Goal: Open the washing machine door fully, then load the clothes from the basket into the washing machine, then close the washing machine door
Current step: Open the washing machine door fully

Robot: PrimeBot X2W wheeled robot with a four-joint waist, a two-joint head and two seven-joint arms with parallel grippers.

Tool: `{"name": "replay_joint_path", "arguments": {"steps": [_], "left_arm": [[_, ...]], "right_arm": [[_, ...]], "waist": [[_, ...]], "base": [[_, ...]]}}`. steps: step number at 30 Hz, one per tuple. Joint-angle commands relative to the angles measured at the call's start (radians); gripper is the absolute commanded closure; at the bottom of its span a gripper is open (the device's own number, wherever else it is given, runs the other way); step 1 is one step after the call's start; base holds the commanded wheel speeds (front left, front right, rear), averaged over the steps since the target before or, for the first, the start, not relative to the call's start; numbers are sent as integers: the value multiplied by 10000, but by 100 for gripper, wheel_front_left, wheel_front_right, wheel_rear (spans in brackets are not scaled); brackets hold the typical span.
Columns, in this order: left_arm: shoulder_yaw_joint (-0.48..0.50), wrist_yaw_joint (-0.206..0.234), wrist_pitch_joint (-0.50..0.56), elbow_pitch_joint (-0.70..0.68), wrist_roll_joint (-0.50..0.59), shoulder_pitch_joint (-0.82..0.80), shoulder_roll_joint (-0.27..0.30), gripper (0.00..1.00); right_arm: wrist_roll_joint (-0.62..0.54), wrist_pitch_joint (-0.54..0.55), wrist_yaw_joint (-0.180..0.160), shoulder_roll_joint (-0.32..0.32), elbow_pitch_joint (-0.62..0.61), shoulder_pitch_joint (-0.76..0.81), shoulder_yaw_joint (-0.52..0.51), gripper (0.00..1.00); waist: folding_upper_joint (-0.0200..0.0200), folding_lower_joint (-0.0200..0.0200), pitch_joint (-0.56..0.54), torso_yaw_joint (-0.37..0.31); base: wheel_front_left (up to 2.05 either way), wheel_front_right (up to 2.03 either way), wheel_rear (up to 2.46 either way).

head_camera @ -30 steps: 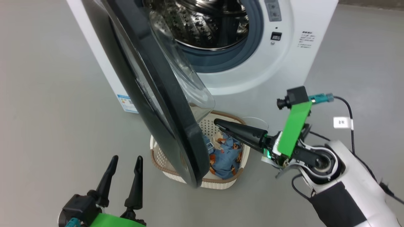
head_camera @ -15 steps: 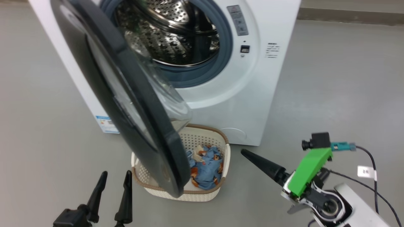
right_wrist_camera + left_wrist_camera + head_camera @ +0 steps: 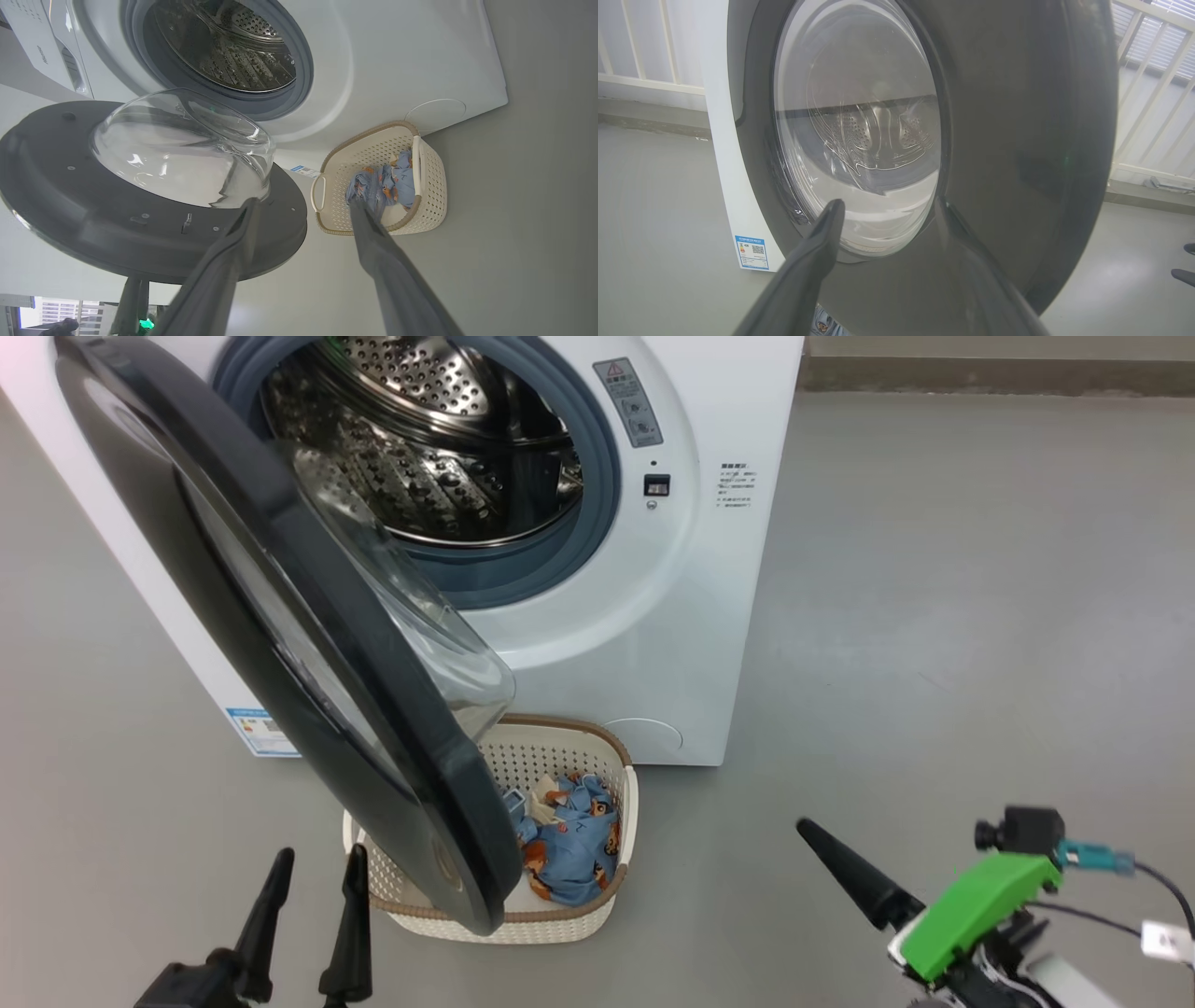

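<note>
The washing machine (image 3: 672,616) stands with its steel drum (image 3: 420,457) exposed. The washing machine door (image 3: 420,756) swings out to the left, its glass bowl facing the drum, and hangs over the left half of the basket (image 3: 621,775) on the floor. The clothes (image 3: 569,845), blue with bear prints, lie in the basket. My left gripper (image 3: 319,854) is open, left of the basket and facing the door's (image 3: 1017,140) outer face. My right gripper (image 3: 808,829) is open and empty, on the floor side right of the basket (image 3: 434,186), pointing toward the clothes (image 3: 387,182).
Bare grey floor (image 3: 934,616) spreads to the right of the machine. A blue label (image 3: 257,733) marks the machine's lower left corner. A white railing (image 3: 1148,93) and a low wall base (image 3: 980,373) stand behind.
The camera has pulled back and the picture has shifted. My right gripper has withdrawn from over the basket, down and to the right, with nothing in it. The clothes stay in the basket.
</note>
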Motion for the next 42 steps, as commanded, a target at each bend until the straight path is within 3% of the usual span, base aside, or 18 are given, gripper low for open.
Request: {"name": "replay_joint_path", "arguments": {"steps": [1,10,17,30,42], "left_arm": [[361,6,-63,-310,95,-5,81,0],[467,6,-63,-399,68,167,59,0],[542,6,-63,-444,67,181,69,0],[567,6,-63,-500,72,72,55,0],[588,6,-63,-437,107,44,47,0]], "right_arm": [[-181,-196,60,-172,-183,74,124,0],[-172,-2808,60,-514,467,513,302,0],[-903,-3465,60,-726,782,701,38,0],[-5579,-3482,60,236,142,1444,-2901,0],[-9182,-3483,60,1086,-773,2158,-4620,0]], "waist": [[-1,0,-29,-24],[-1,0,-91,-64],[-1,0,-74,-115],[-1,0,223,-116],[-1,0,125,-22]], "base": [[0,0,0],[0,0,0],[0,0,0],[0,0,0],[0,0,0]]}}
